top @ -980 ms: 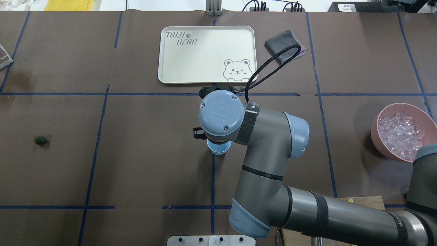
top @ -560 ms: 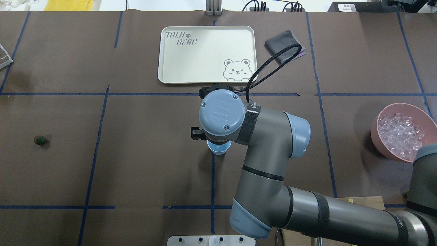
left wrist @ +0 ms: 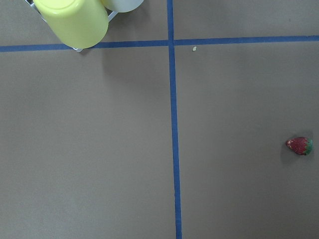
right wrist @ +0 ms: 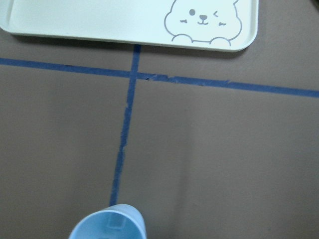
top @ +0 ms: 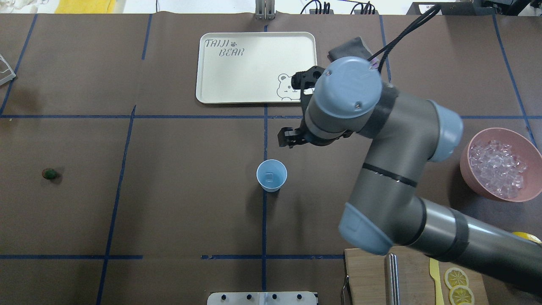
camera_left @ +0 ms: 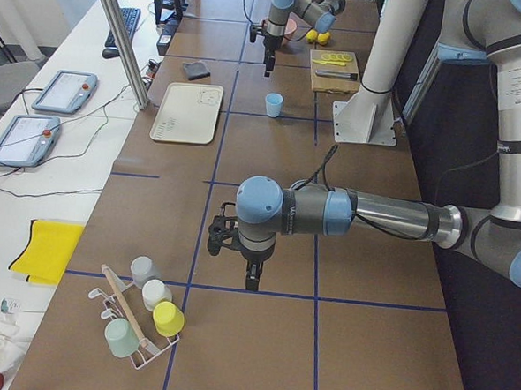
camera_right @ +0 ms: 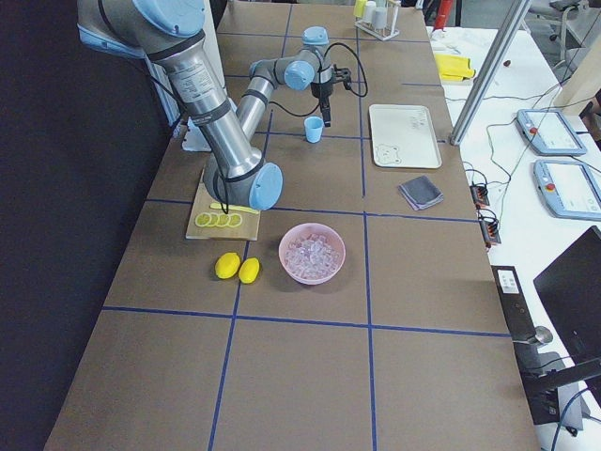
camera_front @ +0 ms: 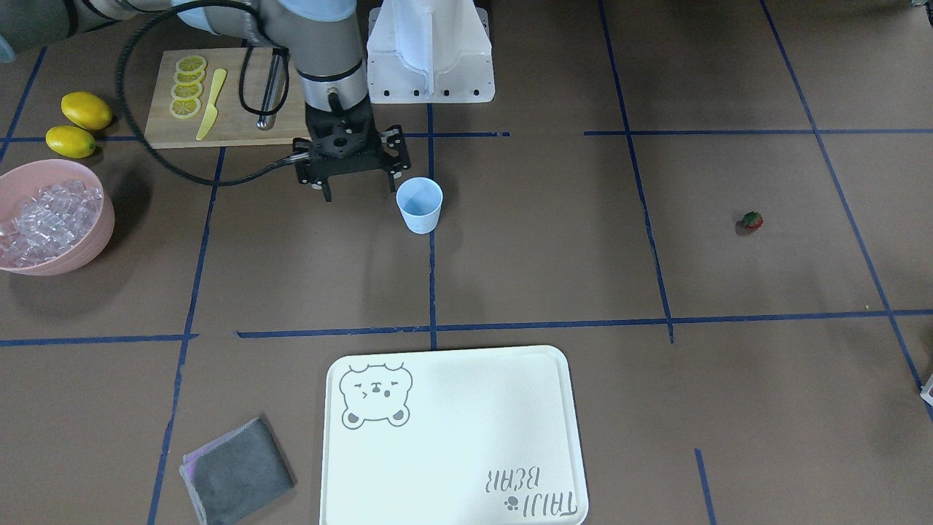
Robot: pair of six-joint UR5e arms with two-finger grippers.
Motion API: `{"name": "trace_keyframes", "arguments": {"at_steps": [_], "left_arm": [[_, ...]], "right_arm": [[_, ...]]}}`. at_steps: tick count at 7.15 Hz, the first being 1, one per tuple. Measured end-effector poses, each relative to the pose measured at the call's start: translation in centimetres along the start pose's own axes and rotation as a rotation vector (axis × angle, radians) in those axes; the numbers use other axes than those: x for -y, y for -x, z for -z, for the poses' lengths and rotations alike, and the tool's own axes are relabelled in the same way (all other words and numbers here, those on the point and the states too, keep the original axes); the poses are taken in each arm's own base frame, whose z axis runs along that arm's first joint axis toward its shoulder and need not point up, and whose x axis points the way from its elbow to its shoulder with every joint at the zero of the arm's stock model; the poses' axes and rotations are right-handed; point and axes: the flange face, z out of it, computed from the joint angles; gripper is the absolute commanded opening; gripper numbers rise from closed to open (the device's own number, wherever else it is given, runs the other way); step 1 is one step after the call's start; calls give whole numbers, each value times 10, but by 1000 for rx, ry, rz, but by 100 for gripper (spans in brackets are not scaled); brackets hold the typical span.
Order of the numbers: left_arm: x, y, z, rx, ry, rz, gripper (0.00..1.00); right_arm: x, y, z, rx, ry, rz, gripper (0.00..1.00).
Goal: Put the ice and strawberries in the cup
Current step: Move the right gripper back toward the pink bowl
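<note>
The cup [top: 271, 175] is plain pale-blue plastic, tapered and handleless, and stands upright on a blue tape line near the middle of the counter [top: 178, 203], which is covered in matte brown sheet. One small clear cube lies at its bottom. The rest of the ice [top: 497, 168], glassy and jumbled, fills a round pink bowl [top: 470, 178] far to the robot's right. The strawberry [camera_front: 752, 220], tiny and red with a green top, lies alone on the counter well to the left of the cup.

The right fingers [camera_front: 326, 189], black and angular, are spread apart and hold nothing; they hang near the cup without touching it. The left fingers [camera_left: 252, 278] show only in the side view, so I cannot tell whether they are spread or closed.

A cream tray [top: 211, 91] with rounded corners reads "TAIJI BEAR", with a paw print and a winking bear drawn in grey. A folded grey cloth [camera_front: 235, 470] lies beside it. A wooden board [camera_front: 233, 109] bears lemon slices [camera_front: 186, 87] and a yellow knife [camera_front: 211, 103], with two whole lemons [camera_front: 79, 122] near
</note>
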Motion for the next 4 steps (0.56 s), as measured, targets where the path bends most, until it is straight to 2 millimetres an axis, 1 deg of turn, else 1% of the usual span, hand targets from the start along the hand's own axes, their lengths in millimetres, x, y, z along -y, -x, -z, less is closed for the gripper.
{"name": "trace_keyframes", "arguments": {"at_steps": [1,2,4], "left_arm": [[0,0,0,0,0,0,100],[0,0,0,0,-1,-1,100],[1,-1,1,0,-2,-2,100]], "right_arm": [[9,-47,9,0,17,65,99],[14,-96,16,0,37,133,99],[16,-196,32,-4,74,234,99]]}}
